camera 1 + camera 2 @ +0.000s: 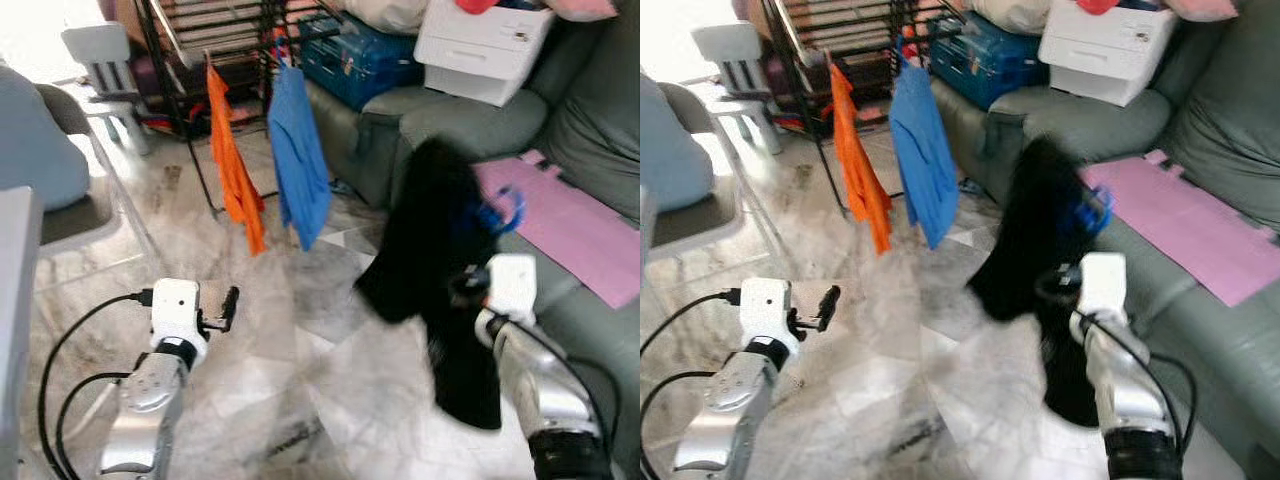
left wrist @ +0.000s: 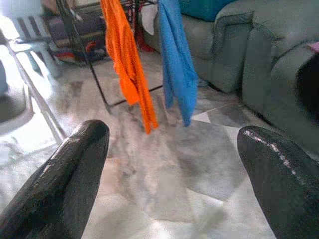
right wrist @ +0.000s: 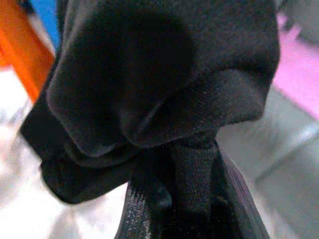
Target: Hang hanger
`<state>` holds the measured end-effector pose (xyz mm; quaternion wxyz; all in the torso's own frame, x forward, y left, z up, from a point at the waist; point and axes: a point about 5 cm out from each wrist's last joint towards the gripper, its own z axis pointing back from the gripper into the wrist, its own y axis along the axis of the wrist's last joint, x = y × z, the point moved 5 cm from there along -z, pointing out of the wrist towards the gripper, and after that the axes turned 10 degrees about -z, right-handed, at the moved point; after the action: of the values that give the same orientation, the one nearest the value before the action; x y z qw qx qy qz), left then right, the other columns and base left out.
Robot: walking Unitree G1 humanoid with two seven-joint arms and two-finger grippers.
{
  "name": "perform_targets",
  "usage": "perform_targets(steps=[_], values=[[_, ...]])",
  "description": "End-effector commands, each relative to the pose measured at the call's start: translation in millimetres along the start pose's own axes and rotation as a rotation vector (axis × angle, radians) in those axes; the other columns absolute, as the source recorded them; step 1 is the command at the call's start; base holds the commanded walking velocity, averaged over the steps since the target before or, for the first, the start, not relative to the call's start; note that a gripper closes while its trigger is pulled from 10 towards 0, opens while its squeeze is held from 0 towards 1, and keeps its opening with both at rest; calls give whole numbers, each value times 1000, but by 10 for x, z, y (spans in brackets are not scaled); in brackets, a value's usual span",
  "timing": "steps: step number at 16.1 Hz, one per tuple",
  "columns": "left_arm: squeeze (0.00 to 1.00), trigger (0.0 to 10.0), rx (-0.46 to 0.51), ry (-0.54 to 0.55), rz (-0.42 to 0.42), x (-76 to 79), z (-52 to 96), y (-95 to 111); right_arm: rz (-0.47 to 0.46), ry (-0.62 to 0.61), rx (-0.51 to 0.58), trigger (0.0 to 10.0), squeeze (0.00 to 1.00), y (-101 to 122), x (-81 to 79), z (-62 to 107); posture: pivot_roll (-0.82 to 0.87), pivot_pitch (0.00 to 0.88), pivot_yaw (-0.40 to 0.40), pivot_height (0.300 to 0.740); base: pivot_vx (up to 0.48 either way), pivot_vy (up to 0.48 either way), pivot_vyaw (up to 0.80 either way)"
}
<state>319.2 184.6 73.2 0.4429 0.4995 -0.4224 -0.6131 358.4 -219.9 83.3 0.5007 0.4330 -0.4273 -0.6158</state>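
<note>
A black garment (image 1: pixel 430 260) on a blue hanger (image 1: pixel 503 211) hangs in front of the sofa, held up by my right gripper (image 1: pixel 468 286). In the right wrist view the black cloth (image 3: pixel 159 84) bunches over that gripper (image 3: pixel 184 199), which is shut on it. The drying rack (image 1: pixel 230 30) stands at the back, with an orange garment (image 1: pixel 235 170) and a blue garment (image 1: pixel 298 160) hanging from it. My left gripper (image 1: pixel 225 305) is held up high over the floor, well short of the rack. Its fingers (image 2: pixel 75 164) stand wide apart and hold nothing.
A grey-green sofa (image 1: pixel 450 120) runs along the right with a purple mat (image 1: pixel 570 225) on its seat. A white box (image 1: pixel 480 45) and a blue crate (image 1: pixel 360 60) sit on its far end. A small white chair (image 1: pixel 105 60) and a cushioned chair (image 1: pixel 40 150) stand on the left. The floor is marble (image 1: pixel 300 380).
</note>
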Motion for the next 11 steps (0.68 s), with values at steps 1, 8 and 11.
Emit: perform_targets(steps=[1, 8, 11], values=[[0, 10000, 12, 9, -17, -45, 3, 32, 11, 17, 93, 10000, 0, 235, -87, -7, -89, 0, 53, 740, 379, 0, 0], [0, 10000, 41, 175, -32, -116, 224, -100, 86, 121, 119, 10000, 0, -164, -248, 270, -80, 0, 29, 740, 374, 0, 0], [0, 10000, 20, 241, -5, -230, 288, -156, -37, 29, 82, 10000, 0, -345, -74, 379, -75, 0, 23, 740, 375, 0, 0]])
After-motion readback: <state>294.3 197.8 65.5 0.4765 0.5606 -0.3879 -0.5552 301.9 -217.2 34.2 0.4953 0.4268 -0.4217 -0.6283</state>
